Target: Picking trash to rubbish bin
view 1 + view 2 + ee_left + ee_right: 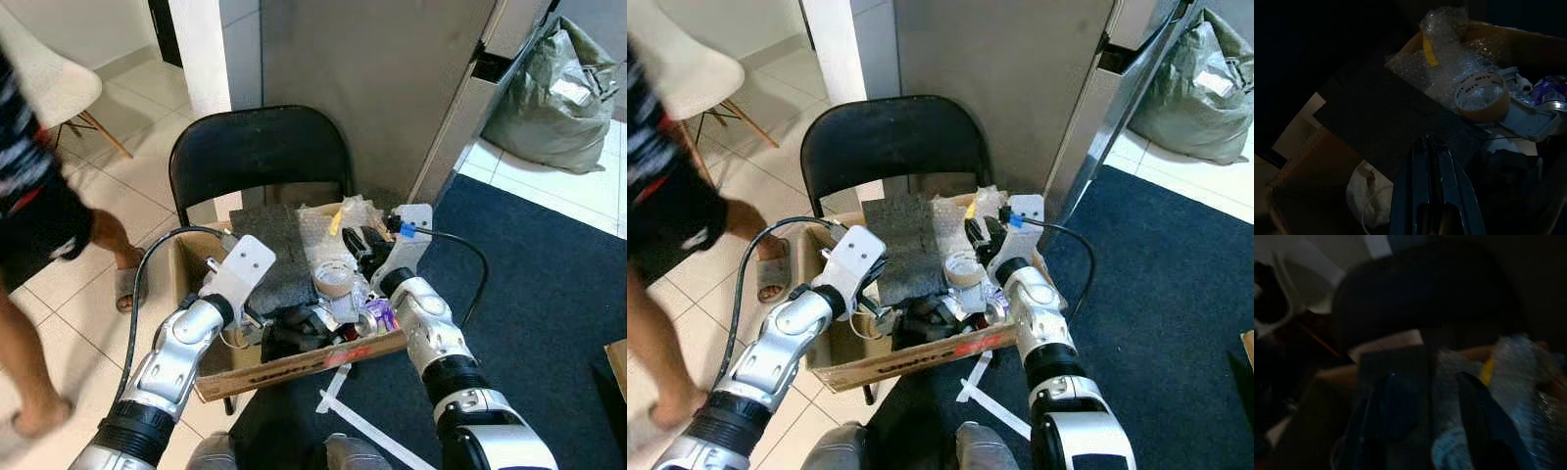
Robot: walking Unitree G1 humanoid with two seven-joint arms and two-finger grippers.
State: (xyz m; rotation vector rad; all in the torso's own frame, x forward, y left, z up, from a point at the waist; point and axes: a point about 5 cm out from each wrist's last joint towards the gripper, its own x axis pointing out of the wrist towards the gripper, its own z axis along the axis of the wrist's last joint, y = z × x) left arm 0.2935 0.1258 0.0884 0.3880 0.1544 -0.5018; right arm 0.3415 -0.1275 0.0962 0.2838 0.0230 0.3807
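An open cardboard box (294, 367) full of trash rests on a black folding chair (260, 147). Inside it lie a dark grey sheet (279, 245), crumpled bubble wrap (328, 240), a loose tape roll (335, 278) and a purple can (380, 313). My left gripper (1432, 142) hovers low over the box's left side, shut and holding nothing, its tips aimed at the grey sheet (1386, 112). At the box's far right, my right gripper (364, 247) is open, with bubble wrap (1508, 367) just ahead of its spread fingers (1393, 416).
A person (29, 215) stands on the tiled floor at the left, close to the box. A grey cabinet (392, 78) rises behind the chair. A green sack (558, 98) sits far right beyond the dark blue carpet (549, 294). White strips (362, 426) lie on the floor.
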